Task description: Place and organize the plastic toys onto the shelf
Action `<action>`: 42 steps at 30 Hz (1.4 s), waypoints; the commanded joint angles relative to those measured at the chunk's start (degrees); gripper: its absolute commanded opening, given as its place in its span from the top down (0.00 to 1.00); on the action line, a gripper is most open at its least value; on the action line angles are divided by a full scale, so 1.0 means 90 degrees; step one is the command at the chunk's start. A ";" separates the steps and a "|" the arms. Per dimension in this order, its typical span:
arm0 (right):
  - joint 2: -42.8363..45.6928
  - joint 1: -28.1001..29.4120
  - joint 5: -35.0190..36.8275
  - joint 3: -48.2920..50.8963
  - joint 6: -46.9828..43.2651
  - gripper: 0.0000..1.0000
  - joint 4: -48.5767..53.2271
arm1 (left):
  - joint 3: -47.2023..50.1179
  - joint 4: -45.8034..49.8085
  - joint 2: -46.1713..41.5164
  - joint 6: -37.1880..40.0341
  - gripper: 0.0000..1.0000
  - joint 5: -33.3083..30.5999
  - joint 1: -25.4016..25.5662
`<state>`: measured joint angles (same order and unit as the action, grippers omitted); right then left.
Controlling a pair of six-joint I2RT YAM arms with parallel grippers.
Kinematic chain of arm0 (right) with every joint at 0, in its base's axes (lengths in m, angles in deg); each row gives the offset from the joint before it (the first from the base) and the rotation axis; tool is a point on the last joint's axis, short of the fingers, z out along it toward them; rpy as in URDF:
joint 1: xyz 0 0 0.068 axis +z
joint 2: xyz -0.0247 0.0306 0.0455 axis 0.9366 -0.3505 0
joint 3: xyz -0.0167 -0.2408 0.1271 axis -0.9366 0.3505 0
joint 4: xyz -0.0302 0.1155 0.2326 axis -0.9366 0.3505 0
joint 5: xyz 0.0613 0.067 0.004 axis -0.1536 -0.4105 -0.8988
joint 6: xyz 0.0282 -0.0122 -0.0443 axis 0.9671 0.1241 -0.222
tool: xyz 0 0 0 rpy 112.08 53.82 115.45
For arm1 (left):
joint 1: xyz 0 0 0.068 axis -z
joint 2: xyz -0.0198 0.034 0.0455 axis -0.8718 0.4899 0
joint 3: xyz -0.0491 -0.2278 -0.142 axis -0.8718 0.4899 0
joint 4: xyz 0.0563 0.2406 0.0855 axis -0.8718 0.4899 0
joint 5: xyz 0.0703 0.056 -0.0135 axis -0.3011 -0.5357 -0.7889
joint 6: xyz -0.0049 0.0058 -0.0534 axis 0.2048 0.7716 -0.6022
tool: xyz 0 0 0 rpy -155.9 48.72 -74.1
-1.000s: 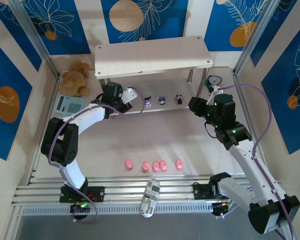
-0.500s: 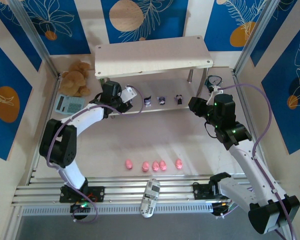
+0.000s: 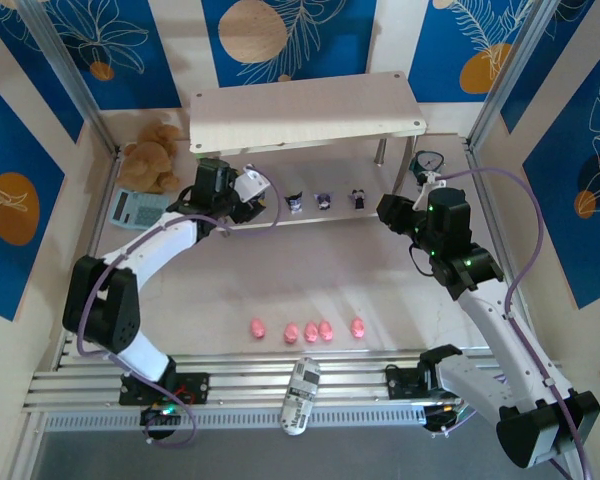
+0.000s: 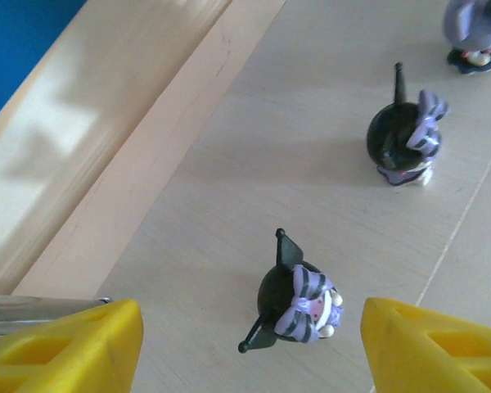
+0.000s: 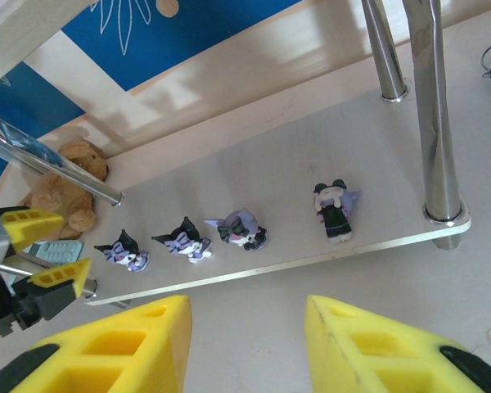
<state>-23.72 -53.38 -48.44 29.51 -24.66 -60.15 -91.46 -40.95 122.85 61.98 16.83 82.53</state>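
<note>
Left wrist view is looking down on the lower board of the shelf (image 4: 229, 164), where the left gripper (image 4: 247, 315) is hovering with its yellow fingers (image 4: 74, 348) standing wide apart and gripping nothing. A dark purple-and-white figurine (image 4: 299, 303) with pointed ears is standing between them, touching neither. A second figurine (image 4: 403, 139) is standing farther along the board, and a third figurine (image 4: 475, 33) is being cut off by the frame's edge. Right wrist view is showing four of these figurines in a row near the front edge of that lower board, the rightmost one (image 5: 335, 211) standing apart from the others beside a silver leg (image 5: 434, 123). The right gripper (image 5: 245, 309) is hanging just in front of the shelf, its jaws partly open and empty. Top external view is showing five pink pigs (image 3: 311, 330) lying in a line on the table (image 3: 280, 270), well in front of the shelf. A brown teddy bear (image 3: 152, 155) and a pale teal keypad device (image 3: 135, 208) are sitting left of the shelf, and a small teal clock (image 3: 427, 160) is sitting at its right. A white-and-black cylinder (image 3: 300, 393) is lying on the near rails. Its markings, like the keypad's, are too small to read.
</note>
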 commanded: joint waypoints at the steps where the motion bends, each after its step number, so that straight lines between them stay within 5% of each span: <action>1: 0.0129 0.0003 0.0051 -0.0063 -0.0246 0.58 0.0369 | 0.0156 0.0136 -0.0403 -0.0212 0.32 0.0437 0.0056; 7: 0.0436 0.0050 0.0093 -0.0236 -0.0618 0.57 0.1371 | 0.0661 0.0332 -0.1205 -0.0552 0.39 -0.0085 0.0784; 11: 0.0594 0.0157 -0.0026 -0.0559 -0.0833 0.56 0.2414 | 0.0834 0.1095 -0.2406 -0.1235 0.54 -0.0671 0.1803; 16: 0.0414 0.0623 -0.0121 -0.0899 -0.0705 0.54 0.4137 | 0.1154 0.1809 -0.3788 -0.3096 0.72 -0.1616 0.2938; 21: 0.0392 0.1877 0.0186 -0.0256 0.0300 0.52 0.4979 | 0.1694 0.2917 -0.4267 -0.4742 0.74 -0.3241 0.3760; 26: 0.0009 0.3382 0.0797 0.0418 0.1515 0.52 0.4716 | 0.2043 0.3086 -0.4044 -0.5448 0.72 -0.3401 0.3946; 30: -0.0857 0.3787 0.0780 0.0710 0.2176 0.52 0.4488 | 0.2184 0.2684 -0.4120 -0.5454 0.71 -0.3307 0.3946; 42: -0.1888 0.3991 0.0551 0.1353 0.2561 0.59 0.3642 | 0.2536 0.3134 -0.5023 -0.5379 0.67 -0.3672 0.3944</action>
<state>-39.83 -17.25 -42.03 40.78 -3.48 -25.26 -69.69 -14.94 79.73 14.86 -14.12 117.50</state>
